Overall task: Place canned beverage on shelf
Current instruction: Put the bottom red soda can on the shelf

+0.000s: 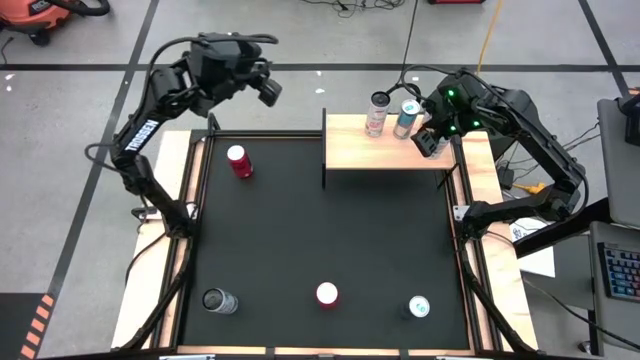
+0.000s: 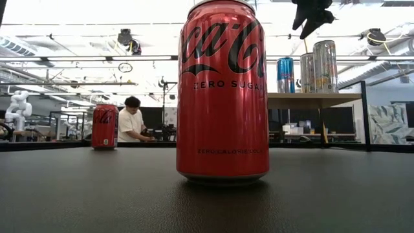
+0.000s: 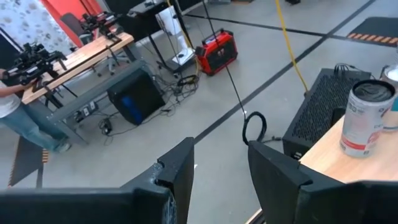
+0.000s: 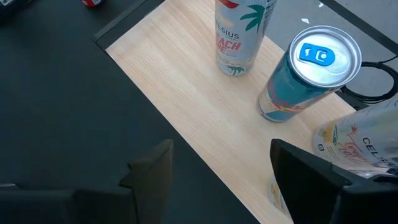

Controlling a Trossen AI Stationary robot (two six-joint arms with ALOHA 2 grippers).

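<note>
The shelf [image 1: 370, 152] is a pale-wood board at the table's far right. Four cans stand upright on it: a white Celsius can [image 4: 239, 31], a teal can [image 4: 311, 74] and two more pale cans. My right gripper [image 4: 217, 162] is open and empty above the shelf's right end [image 1: 432, 140], over the cans in the low view [image 2: 312, 19]. A pale can stands just outside one of its fingers [image 4: 311, 171]. My left gripper [image 3: 217, 168] is open and empty, raised beyond the table's far left corner [image 1: 268, 90].
On the black table stand a red can [image 1: 240, 161] at the far left, and near the front edge a dark can [image 1: 219, 300], a red Coke Zero can [image 2: 223, 90] and a teal-topped can [image 1: 419, 307]. A person [image 2: 131, 123] sits in the room behind.
</note>
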